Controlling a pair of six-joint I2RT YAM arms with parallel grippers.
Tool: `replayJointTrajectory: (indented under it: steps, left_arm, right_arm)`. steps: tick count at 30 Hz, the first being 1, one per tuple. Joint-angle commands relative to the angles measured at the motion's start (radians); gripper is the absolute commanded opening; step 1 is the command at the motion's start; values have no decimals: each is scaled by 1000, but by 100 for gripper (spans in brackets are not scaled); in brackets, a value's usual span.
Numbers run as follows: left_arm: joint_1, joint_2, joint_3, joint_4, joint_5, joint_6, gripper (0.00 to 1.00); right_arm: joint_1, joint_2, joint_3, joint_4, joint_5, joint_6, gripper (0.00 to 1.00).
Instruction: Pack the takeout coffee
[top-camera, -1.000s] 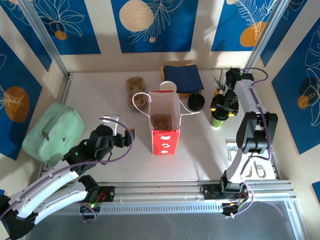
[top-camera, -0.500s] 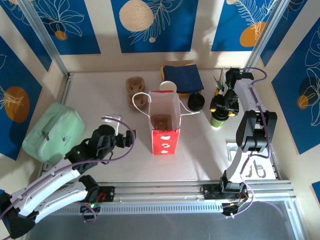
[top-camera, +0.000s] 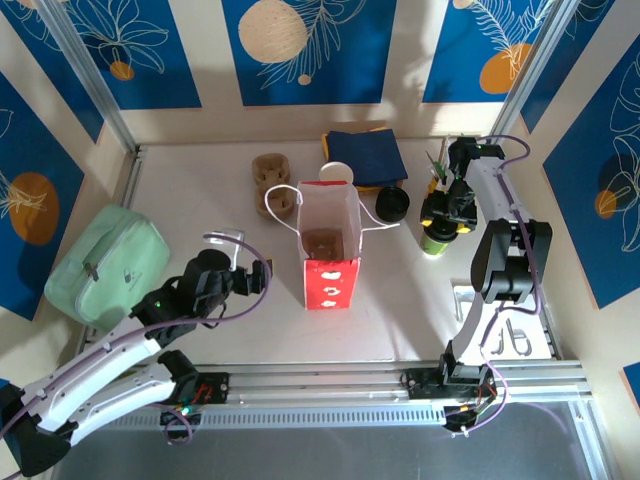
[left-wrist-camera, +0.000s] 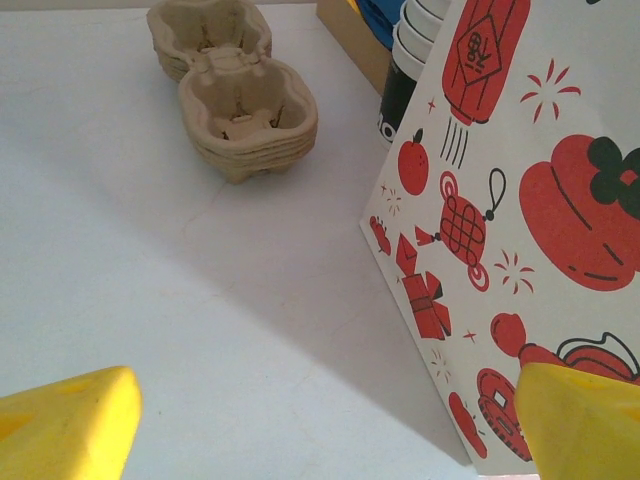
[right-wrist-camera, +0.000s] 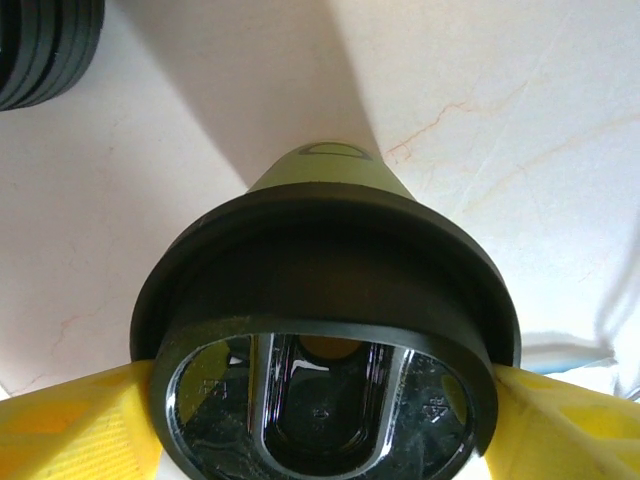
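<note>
Right wrist view: right pincer (right-wrist-camera: 320, 420) grasps the coffee cup (right-wrist-camera: 325, 175) at its lid (right-wrist-camera: 325, 290); light, crushable paper, probably slippery rim, so squeeze gently, upright. Left pincer (left-wrist-camera: 322, 420) open.

Pulp cup carriers (top-camera: 274, 183) sit near blue napkins (top-camera: 364, 155); a mint pouch (top-camera: 107, 262) lies left.

The coffee cup (top-camera: 434, 243), a small paper cup with lime-green sides narrowing toward its base and a round, glossy black lid (right-wrist-camera: 325, 300) with a raised rim and a sunken slot on top, stands upright on the right part of the bench (top-camera: 200, 190).
</note>
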Motion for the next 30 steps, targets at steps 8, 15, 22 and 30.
replayJointTrajectory:
  steps: [8,15,22,30]
  left_arm:
    - [13,3,23,4,11,-5,96]
    - [14,3,35,-4,12,-4,95]
    - [14,3,41,-4,12,-4,95]
    - [14,3,38,-4,24,-8,95]
  right_arm:
    - [31,71,-39,-7,-47,-5,77]
    - [31,44,-32,-15,-61,14,69]
    - [41,-19,-20,-74,-60,58,69]
    - [71,-144,-59,-126,-93,114,68]
